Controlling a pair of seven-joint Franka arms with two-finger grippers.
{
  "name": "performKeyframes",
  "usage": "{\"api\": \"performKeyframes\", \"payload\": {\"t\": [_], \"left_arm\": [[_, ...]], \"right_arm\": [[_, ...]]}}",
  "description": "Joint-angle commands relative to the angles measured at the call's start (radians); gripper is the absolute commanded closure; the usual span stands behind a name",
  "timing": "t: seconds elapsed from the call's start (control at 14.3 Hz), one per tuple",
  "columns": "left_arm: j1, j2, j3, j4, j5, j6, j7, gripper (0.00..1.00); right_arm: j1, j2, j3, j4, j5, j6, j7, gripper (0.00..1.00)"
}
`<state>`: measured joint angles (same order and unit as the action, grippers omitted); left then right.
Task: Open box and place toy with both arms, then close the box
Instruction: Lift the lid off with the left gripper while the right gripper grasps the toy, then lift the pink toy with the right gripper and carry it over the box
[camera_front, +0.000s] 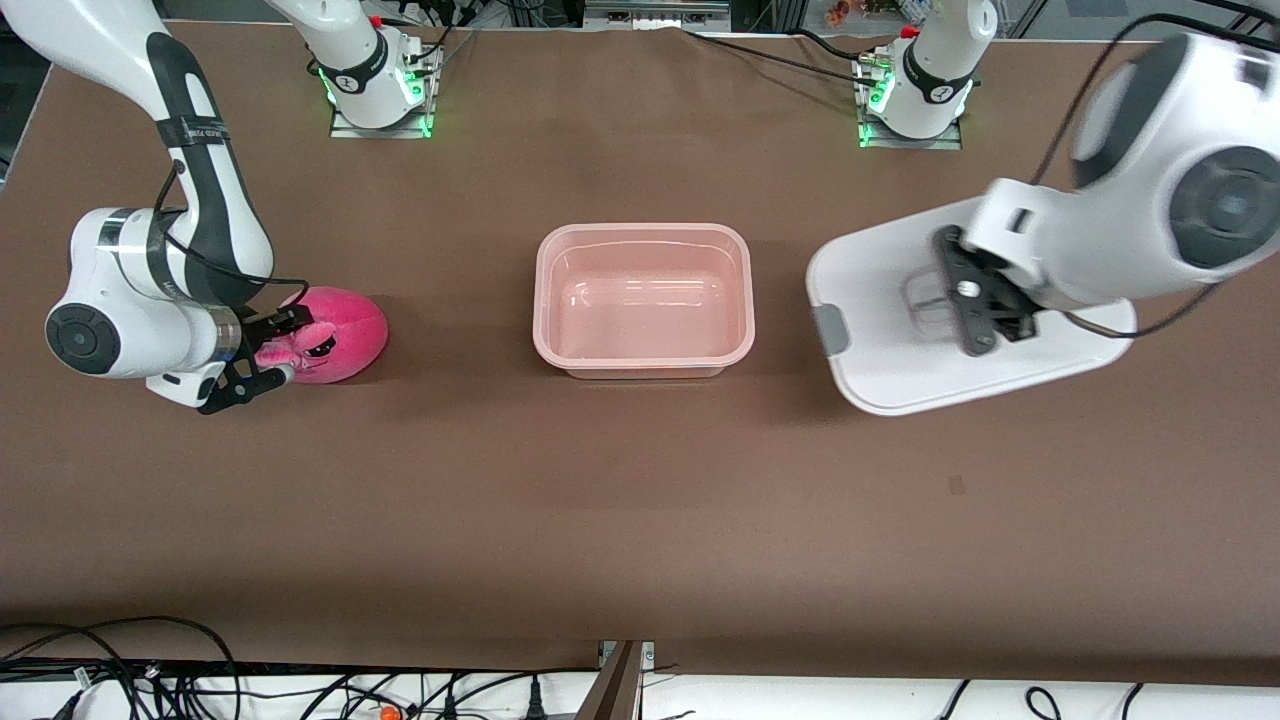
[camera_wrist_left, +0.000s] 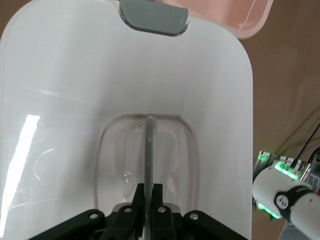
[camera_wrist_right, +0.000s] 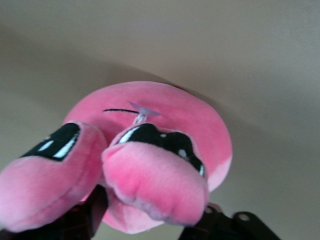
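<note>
The box, an open translucent pink tub (camera_front: 541, 300), stands empty at the table's middle. My left gripper (camera_front: 975, 310) is shut on the clear centre handle (camera_wrist_left: 149, 145) of the white lid (camera_front: 890, 345) and holds the lid tilted above the table, beside the tub toward the left arm's end. The lid's grey clip (camera_front: 830, 330) faces the tub. The pink plush toy (camera_front: 350, 335) lies toward the right arm's end. My right gripper (camera_front: 285, 347) is above the table, still open and closing on the toy's snout side. The toy (camera_wrist_right: 165, 125) fills the right wrist view.
The two arm bases (camera_front: 375, 85) (camera_front: 915, 95) stand at the table edge farthest from the front camera. Cables (camera_front: 150, 680) lie along the nearest edge. Bare brown table (camera_front: 640, 500) spreads nearer to the camera than the tub.
</note>
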<state>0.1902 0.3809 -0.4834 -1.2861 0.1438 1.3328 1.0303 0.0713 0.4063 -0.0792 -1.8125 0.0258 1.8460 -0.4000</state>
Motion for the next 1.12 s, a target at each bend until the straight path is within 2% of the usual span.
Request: {"api": "performKeyframes", "payload": {"t": [0.0, 0.14, 0.35, 0.56, 0.84, 1.05], "left_arm": [[0.076, 0.003, -0.017, 0.056, 0.045, -0.024, 0.185, 1.00], [0.130, 0.003, -0.018, 0.085, 0.089, -0.055, 0.318, 1.00], [0.123, 0.010, -0.018, 0.080, 0.115, -0.122, 0.321, 1.00], [0.118, 0.015, -0.024, 0.082, 0.126, -0.119, 0.317, 1.00], [0.130, 0.016, -0.020, 0.080, 0.122, -0.119, 0.323, 1.00], [0.124, 0.016, -0.020, 0.080, 0.120, -0.119, 0.318, 1.00]], "right_arm": [[0.004, 0.000, 0.002, 0.013, 0.048, 0.010, -0.005, 1.00], [0.007, 0.003, 0.004, 0.033, 0.052, 0.007, -0.003, 1.00], [0.037, 0.003, 0.006, 0.094, 0.051, -0.005, -0.046, 1.00], [0.061, -0.003, 0.033, 0.197, 0.049, -0.108, -0.077, 1.00], [0.061, -0.011, 0.148, 0.369, 0.049, -0.364, -0.126, 1.00], [0.067, -0.021, 0.295, 0.417, 0.031, -0.439, -0.111, 1.00]]}}
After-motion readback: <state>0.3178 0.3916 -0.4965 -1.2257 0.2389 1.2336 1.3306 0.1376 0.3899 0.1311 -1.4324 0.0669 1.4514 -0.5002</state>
